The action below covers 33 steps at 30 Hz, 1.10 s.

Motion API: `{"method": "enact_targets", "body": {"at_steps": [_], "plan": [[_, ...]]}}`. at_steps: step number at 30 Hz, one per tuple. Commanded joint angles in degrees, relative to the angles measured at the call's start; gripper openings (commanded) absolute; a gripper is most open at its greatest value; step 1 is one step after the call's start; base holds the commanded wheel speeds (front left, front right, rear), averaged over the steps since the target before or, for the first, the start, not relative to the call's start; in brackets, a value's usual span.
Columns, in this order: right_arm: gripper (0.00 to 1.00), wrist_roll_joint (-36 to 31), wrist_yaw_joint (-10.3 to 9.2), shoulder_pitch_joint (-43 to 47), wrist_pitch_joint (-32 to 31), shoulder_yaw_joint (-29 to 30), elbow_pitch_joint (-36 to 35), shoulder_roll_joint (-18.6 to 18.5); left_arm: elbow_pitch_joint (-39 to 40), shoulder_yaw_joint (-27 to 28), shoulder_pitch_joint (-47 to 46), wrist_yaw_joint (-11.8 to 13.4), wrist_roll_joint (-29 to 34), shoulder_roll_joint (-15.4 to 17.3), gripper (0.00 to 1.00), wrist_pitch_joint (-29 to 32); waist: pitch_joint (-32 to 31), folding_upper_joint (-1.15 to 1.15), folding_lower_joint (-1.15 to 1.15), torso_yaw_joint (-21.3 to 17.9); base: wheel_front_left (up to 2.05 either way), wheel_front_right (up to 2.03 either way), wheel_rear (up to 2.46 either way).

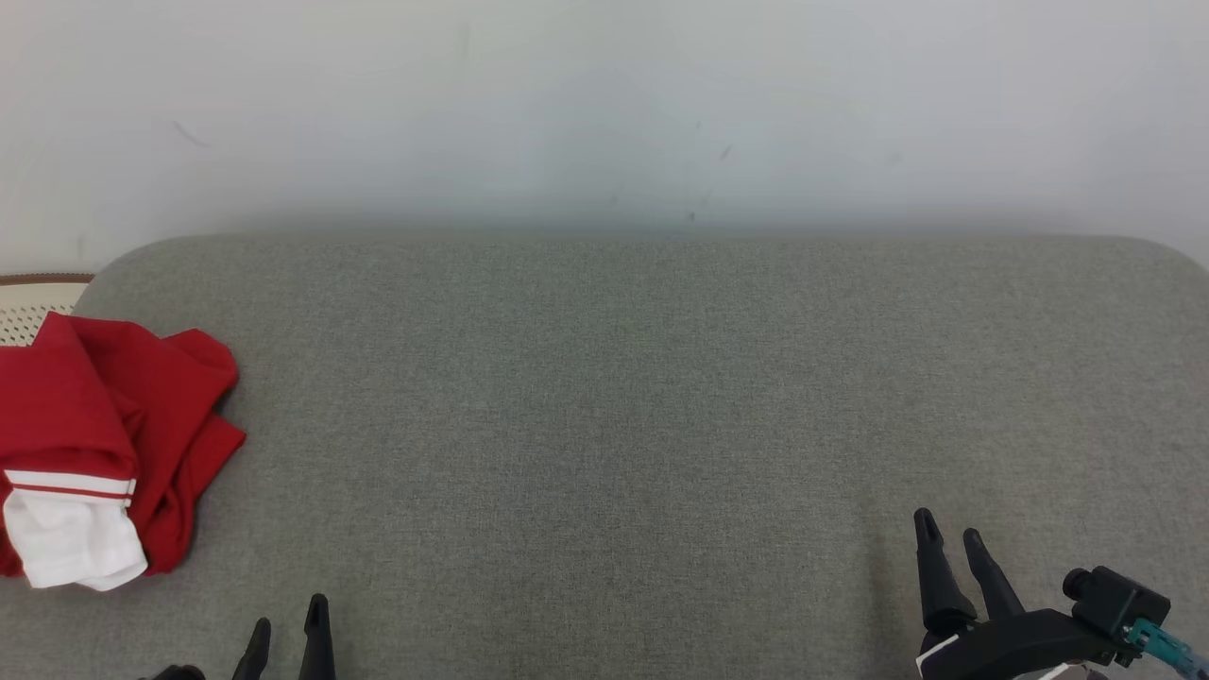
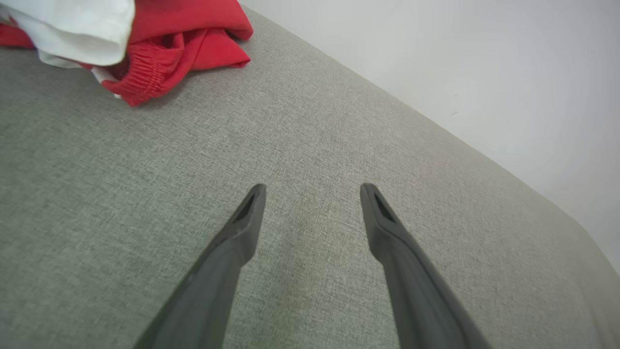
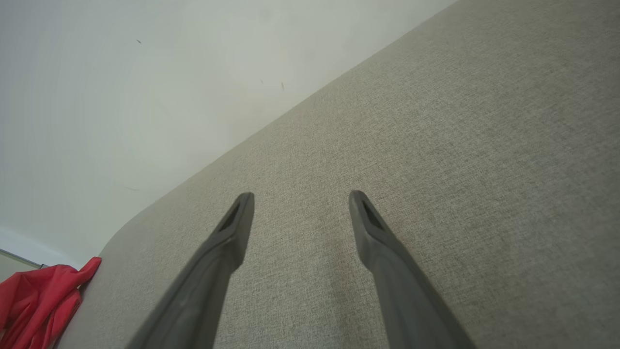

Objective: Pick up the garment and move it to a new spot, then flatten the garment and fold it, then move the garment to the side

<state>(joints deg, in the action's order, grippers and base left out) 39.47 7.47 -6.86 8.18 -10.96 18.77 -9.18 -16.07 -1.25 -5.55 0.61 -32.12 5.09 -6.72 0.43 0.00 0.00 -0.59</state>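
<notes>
The garment (image 1: 104, 444) is a crumpled red piece with a white panel and an elastic waistband, lying at the far left edge of the grey cushioned surface (image 1: 614, 416). In the left wrist view the garment (image 2: 164, 43) sits at the top left, well beyond the fingertips. My left gripper (image 1: 288, 631) is open at the bottom left, apart from the cloth, and holds nothing; its fingers spread wide over bare fabric (image 2: 312, 191). My right gripper (image 1: 949, 534) stands open at the lower right, empty (image 3: 301, 198). A red corner of the garment (image 3: 38, 295) shows far off in the right wrist view.
A pale wall (image 1: 604, 113) rises directly behind the surface's back edge. A perforated cream object with a brown rim (image 1: 38, 297) pokes out behind the garment at the far left. The surface's rounded corners show at the back left and back right.
</notes>
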Motion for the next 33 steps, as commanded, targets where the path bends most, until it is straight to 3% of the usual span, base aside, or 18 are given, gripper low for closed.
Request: {"method": "enact_targets", "body": {"at_steps": [1, 33], "plan": [[1.0, -1.4, 0.02, -1.4, 0.6, -0.5, -0.3, -0.6, 0.4, -0.2, 0.3, 0.2, 1.6, 0.6, 1.0, -0.8, 0.0, 0.0, 0.0, 0.0, 0.0, 0.0, 0.0], [1.0, -18.0, 0.03, -1.8, 4.5, -2.0, 0.9, -1.0, 2.0, 0.5, 1.3, 1.3, 19.3, -0.2, 1.0, -5.5, 0.4, 0.0, 0.0, -0.5, 0.0, 0.0, 0.0]]}}
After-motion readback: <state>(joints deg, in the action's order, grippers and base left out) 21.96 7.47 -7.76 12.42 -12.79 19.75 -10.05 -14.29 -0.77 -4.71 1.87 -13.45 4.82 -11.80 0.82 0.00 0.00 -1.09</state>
